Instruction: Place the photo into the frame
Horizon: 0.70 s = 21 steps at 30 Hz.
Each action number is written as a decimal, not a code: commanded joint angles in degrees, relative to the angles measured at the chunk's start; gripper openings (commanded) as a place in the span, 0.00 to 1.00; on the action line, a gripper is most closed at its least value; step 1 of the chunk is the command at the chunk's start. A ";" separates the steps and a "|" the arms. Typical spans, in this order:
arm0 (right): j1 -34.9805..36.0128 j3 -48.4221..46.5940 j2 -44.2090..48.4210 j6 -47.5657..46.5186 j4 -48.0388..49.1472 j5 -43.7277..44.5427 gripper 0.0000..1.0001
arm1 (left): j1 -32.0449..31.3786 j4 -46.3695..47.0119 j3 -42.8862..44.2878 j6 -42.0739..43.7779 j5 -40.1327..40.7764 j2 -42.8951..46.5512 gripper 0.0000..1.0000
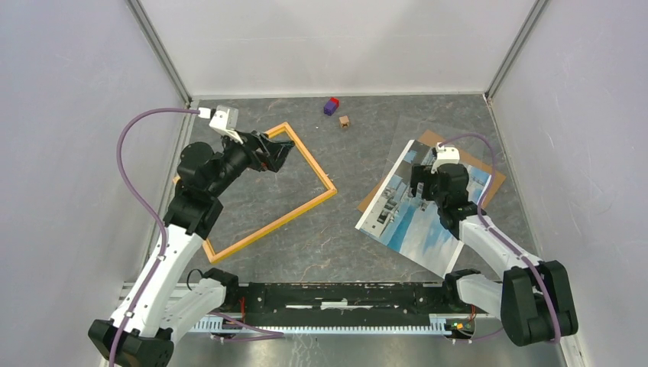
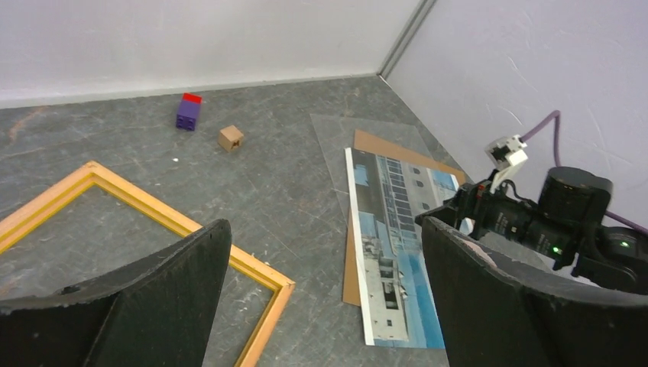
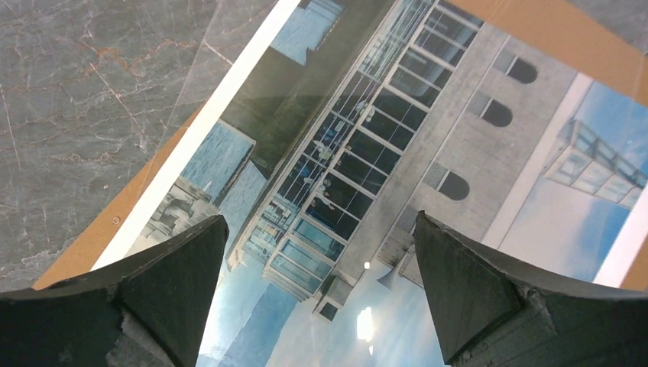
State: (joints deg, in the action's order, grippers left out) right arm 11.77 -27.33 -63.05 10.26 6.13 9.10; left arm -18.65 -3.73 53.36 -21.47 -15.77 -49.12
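Observation:
The frame of orange-yellow wood lies flat on the left of the grey table, and its far corner shows in the left wrist view. My left gripper hovers open over the frame's far corner, with nothing between its fingers. The photo of buildings and blue sky lies face up on the right, partly on a brown backing board. Directly above the photo my right gripper hangs open and empty. From the left wrist the photo shows beside the right arm.
A clear sheet lies over the backing board at the back right. A purple block with a red top and a small wooden cube sit near the back wall. White walls close in three sides.

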 commanded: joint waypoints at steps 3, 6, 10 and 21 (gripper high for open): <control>-3.45 -1.24 -1.85 4.34 1.26 -7.28 0.98 | -0.64 -0.30 2.80 -4.98 -5.18 -5.08 1.00; -5.86 0.45 -1.17 5.49 3.10 -9.00 0.98 | -0.83 0.91 2.28 -8.01 -7.22 -8.17 1.00; -9.57 1.16 -2.41 6.40 2.35 -11.21 0.98 | -2.67 0.60 3.19 -11.24 -10.27 -14.78 1.00; -23.59 3.50 -0.73 8.51 0.88 -6.78 0.98 | -20.64 4.34 7.69 -21.62 4.13 -34.29 1.00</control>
State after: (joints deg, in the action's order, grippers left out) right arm -9.34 -22.31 -64.77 17.78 5.87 1.06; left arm -33.26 -4.19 56.23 -37.50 -17.93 -78.30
